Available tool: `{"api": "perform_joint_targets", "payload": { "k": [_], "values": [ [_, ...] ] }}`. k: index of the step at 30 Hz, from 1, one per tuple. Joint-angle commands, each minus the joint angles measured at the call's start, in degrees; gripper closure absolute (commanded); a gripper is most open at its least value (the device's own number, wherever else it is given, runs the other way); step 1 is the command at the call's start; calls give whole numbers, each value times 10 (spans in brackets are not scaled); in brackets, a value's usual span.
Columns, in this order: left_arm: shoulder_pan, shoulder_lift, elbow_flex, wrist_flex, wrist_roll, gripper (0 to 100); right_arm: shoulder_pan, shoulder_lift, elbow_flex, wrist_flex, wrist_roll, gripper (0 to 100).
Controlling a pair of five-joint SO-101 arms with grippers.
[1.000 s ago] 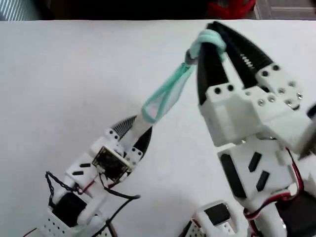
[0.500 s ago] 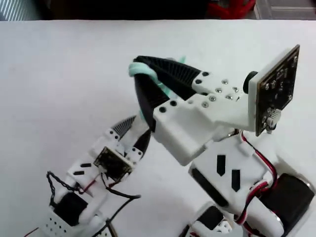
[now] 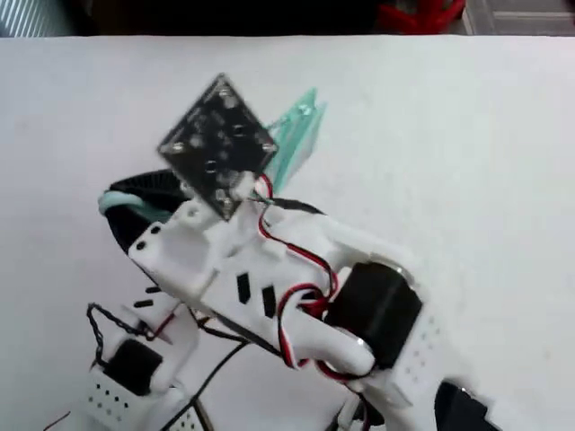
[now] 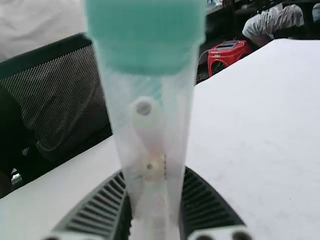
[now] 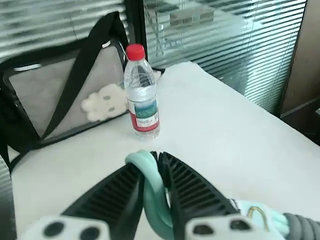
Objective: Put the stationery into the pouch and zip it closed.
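Smooth white tabletop [image 3: 449,135], slatted blinds [image 5: 225,35] at upper right. Left claw [image 4: 154,176] clamps the translucent pouch [image 4: 147,125]; right claw [image 5: 155,157] clamps a teal loop [image 5: 151,186].

Translucent plastic pouch [image 4: 150,130], matt table [image 3: 449,135]

The pouch [image 4: 145,125] is translucent with a mint-green band. Its mint-green strap [image 5: 150,192] lies between the ribbed black right fingers [image 5: 192,187]; the left fingers [image 4: 92,215] are ribbed black too. The counter [image 3: 449,135] is white. Beyond the right fingers stands a clear bottle [image 5: 142,100] with a red cap [image 5: 135,51].
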Motion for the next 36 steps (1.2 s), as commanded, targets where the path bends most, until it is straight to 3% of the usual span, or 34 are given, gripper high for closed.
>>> {"api": "perform_joint_targets", "payload": {
  "k": [1, 6, 10, 18, 23, 28, 36],
  "values": [
    [-5, 138, -70, -48, 14, 976, -22, -2, -28, 19, 48, 979],
    [-6, 404, -196, -103, 18, 976, 16, -27, -23, 33, 55, 979],
    [-30, 557, -283, -135, 62, 976, 65, -27, -23, 37, 56, 979],
    [17, 589, -324, -156, 9, 976, 85, -20, -23, 5, 54, 979],
    [6, 664, -416, -91, 58, 976, 72, 15, -20, 13, 52, 979],
    [3, 705, -427, -86, 55, 976, 87, 28, -24, 12, 56, 979],
    [2, 714, -450, -83, 55, 976, 9, 29, -86, 9, 56, 979]
  ]
}}
